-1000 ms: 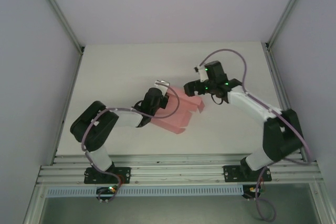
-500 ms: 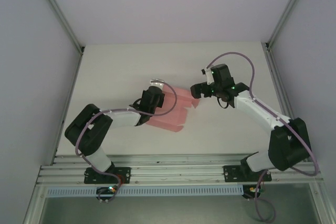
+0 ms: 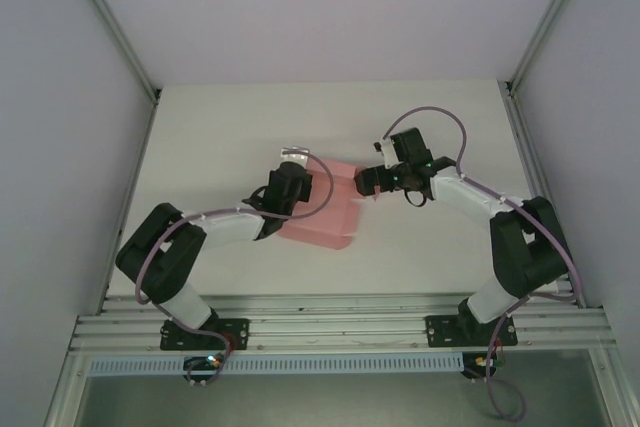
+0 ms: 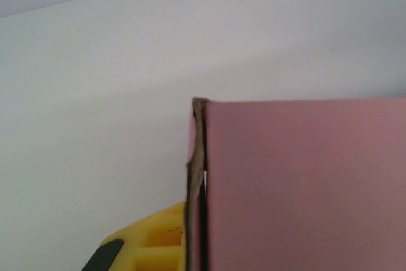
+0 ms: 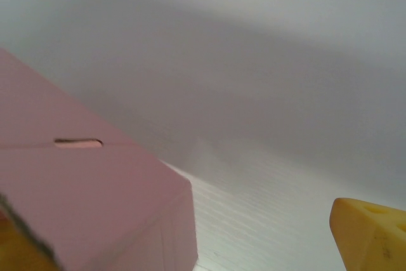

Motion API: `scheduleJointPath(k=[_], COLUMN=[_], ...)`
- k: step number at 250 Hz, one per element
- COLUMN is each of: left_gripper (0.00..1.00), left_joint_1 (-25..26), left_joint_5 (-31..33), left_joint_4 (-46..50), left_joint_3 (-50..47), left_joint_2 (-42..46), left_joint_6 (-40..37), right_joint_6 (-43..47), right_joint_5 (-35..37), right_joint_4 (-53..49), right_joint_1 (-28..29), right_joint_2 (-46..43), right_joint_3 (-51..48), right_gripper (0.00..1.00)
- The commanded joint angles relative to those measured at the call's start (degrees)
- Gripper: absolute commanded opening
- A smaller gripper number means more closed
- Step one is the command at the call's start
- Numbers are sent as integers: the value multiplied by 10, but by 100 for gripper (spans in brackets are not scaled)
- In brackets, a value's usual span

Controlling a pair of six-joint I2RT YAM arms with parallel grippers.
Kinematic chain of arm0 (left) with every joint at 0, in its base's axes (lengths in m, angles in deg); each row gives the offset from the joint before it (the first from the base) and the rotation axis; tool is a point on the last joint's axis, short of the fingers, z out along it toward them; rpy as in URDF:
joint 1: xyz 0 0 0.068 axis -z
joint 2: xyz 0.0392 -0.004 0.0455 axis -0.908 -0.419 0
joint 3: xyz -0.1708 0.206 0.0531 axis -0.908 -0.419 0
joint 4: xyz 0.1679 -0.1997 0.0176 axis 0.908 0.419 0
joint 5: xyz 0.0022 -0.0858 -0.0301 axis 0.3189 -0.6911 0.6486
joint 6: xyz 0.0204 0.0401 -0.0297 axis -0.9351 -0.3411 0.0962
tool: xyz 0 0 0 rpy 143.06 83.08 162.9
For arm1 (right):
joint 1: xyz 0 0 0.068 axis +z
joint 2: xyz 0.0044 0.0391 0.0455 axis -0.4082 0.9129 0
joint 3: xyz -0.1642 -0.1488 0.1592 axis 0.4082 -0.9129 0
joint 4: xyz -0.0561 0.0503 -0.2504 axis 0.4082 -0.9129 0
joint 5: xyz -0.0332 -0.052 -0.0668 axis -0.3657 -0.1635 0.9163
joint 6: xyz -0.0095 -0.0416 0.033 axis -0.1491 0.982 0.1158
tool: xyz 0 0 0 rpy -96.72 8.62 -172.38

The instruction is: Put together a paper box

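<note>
Seen from above, the left claw [image 3: 298, 169] grips the far left corner of the paper box [image 3: 325, 215], a piece of thin pink card held up off the white table [image 3: 220, 127] between the two arms. In the left wrist view, one yellow finger [image 4: 149, 249] sits just left of a doubled, raw card edge [image 4: 198, 169]. A flat pink panel covers everything to the right of that edge and hides the second finger, but this claw is clamped on the card. Further right, the right claw [image 3: 367, 183] meets the box's far right corner. Its wrist view shows the jaws spread wide. A sliver of yellow fingertip [image 5: 16, 249] sits low on the left behind the card's edge. The other fingertip [image 5: 371, 233] is low on the right, apart from the card. Between them is a box corner bearing a short slot [image 5: 77, 142].
</note>
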Motion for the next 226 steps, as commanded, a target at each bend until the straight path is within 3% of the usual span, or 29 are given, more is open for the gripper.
scheduleJointPath(k=[1,43,89,105,157,226], left_gripper=[0,0,0,0,0,0], left_joint_1=[-4,-6,-24,-37,-68,-67], left_joint_5=[-20,-9,-22,-38,-93,-113], left_joint_4=[6,28,28,31,35,56], left_joint_3=[17,33,14,5,-5,-1], left_joint_2=[1,-7,22,32,45,64], left_joint_6=[30,73,114,136,172,179], right_joint_6=[-44,-127,-111,-104,-101,-98], right_joint_5=[-93,-114,85,121,118,89], right_joint_4=[103,222,139,112,73,93], right_joint_1=[7,14,13,10,1,3], right_joint_2=[6,-5,-74,-102,-173,-133], right_joint_3=[-15,-53,-93,-112,-162,-137], right_gripper=[100,100,100,100,100,100])
